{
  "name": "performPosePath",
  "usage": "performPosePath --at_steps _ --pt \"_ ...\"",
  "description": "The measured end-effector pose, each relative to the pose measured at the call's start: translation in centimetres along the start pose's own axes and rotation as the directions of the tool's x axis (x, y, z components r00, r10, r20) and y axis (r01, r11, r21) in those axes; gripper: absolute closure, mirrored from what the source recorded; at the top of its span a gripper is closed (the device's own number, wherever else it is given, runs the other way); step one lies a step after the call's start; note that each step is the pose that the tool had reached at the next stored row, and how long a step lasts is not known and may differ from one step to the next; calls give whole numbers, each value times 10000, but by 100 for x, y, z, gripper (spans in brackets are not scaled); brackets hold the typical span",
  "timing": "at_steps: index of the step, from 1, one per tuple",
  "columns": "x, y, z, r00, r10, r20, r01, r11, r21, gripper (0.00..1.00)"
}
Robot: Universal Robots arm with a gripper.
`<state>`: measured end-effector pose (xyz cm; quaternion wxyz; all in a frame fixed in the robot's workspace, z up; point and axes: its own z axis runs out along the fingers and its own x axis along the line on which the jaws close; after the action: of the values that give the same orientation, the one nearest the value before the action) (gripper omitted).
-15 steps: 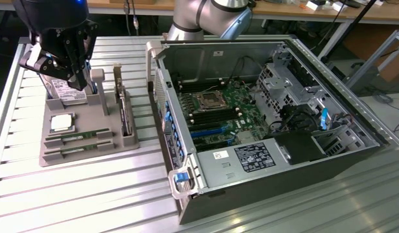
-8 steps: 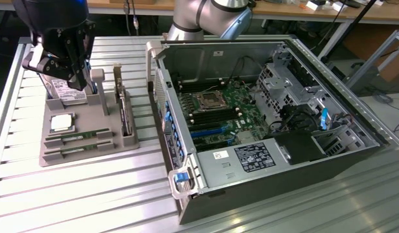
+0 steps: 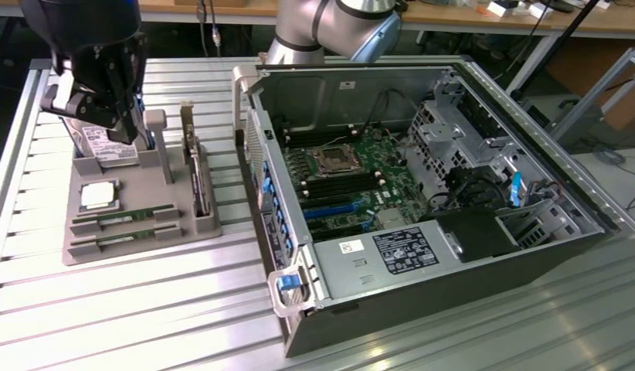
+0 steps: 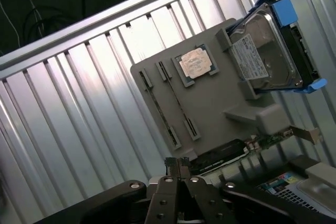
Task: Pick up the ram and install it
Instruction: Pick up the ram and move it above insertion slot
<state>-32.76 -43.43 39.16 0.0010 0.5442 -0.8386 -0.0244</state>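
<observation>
Hovering in exterior view above hard drive (image 3: 103, 148) in grey holder (image 3: 142, 249), end effector (image 3: 110, 124) hangs clear of ram (image 3: 123, 216), which sits on edge in holder slot on bench (image 3: 142, 317), beside open computer case (image 3: 421, 193) | wrist view: end effector (image 4: 177, 163) fingers pressed together, gripping nothing; ram (image 4: 157, 109) slotted in holder near processor (image 4: 195, 62)

Grey holder tray (image 3: 153, 193) is parked on the ribbed metal counter (image 3: 142, 309), just beside an opened-up PC case (image 3: 338, 100) with the motherboard (image 3: 369, 178) left exposed. A square silver processor chip (image 3: 99, 195) is laid flat in the tray. A hard drive (image 4: 268, 51) in a blue carrier is stood up at one end, and an expansion card (image 3: 197, 174) is slotted on edge along the case side.
</observation>
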Motion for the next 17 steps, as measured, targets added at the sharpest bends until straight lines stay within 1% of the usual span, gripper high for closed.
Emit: performPosePath --at_steps 4,13,14,15,16,17 --pt "0 0 0 9989 -479 -20 479 9989 -12 90" --pt "2 -1 -1 9987 -510 -22 510 9987 -13 90" --pt "4 -2 -1 9987 -510 -22 510 9987 -14 89" --pt "8 -4 0 9987 -511 -21 511 9987 -13 77" --pt "9 -4 0 9987 -510 -21 510 9987 -13 71" --pt "8 -4 0 9987 -510 -21 510 9987 -13 71"
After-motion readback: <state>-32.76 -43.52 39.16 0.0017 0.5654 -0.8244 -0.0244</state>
